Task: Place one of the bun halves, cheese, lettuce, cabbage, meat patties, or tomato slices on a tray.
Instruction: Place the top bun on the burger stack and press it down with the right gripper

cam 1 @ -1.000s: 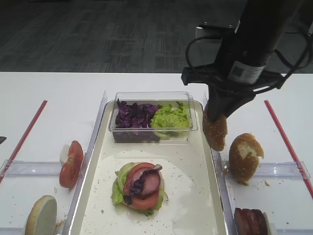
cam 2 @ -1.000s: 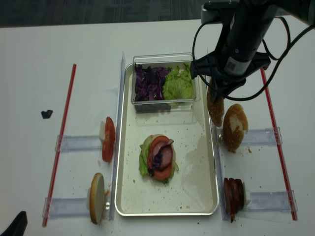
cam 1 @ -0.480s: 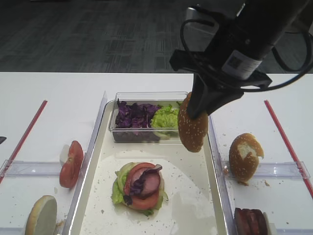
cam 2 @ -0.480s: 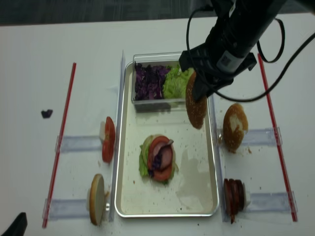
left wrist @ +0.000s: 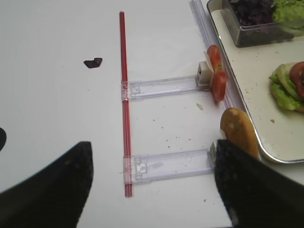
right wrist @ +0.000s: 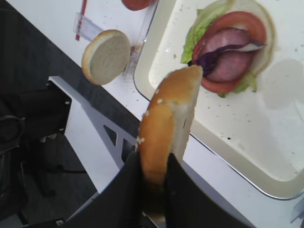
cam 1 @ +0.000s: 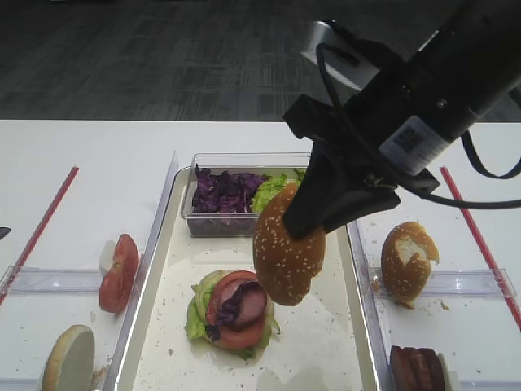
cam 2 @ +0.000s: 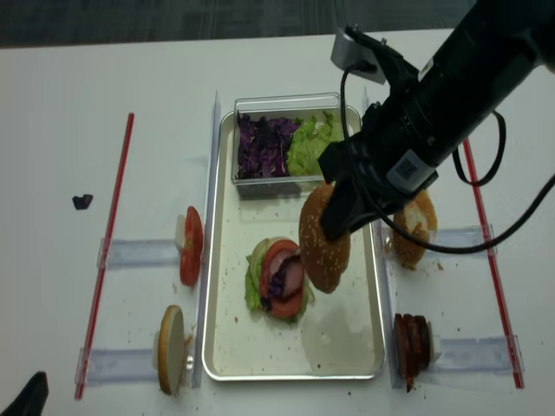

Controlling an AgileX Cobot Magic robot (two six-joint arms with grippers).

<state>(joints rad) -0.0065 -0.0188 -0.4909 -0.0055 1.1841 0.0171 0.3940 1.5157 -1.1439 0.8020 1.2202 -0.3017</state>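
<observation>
Golden-brown bun top (cam 1: 288,254) | pinched edge-on by right gripper (cam 1: 303,221) | above tray (cam 1: 330,326)

White table (cam 2: 52,104); red strip (cam 2: 108,243) at nine o'clock, clear tub (cam 2: 286,100) at twelve, torn bun half (cam 2: 414,227) at three.

Black right arm (cam 1: 423,106) with looping black cables and a white QR-code label.
</observation>
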